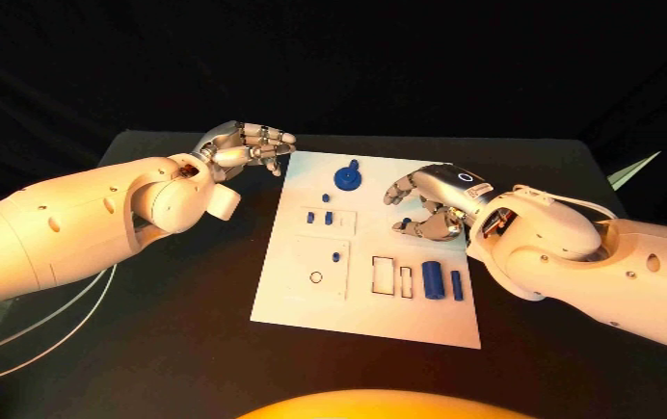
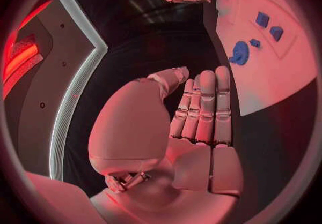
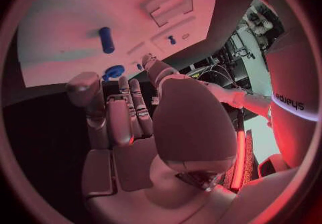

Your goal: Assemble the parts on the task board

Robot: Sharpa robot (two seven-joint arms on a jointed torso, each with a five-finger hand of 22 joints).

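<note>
A: Where was the task board?
B: On the black table, at its middle. The left hand hung at the board's eleven o'clock corner, fingers loosely curled, holding nothing. The right hand hovered at its three o'clock edge, fingers bent but apart, also holding nothing.
A: And the parts?
B: A blue gear sat toward twelve o'clock, two blue cylinders toward four, and two small blue pegs near the centre.

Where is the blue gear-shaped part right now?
In the head view, the blue gear-shaped part lies near the far edge of the task board, between the left hand and the right hand, closer to the right.
</note>
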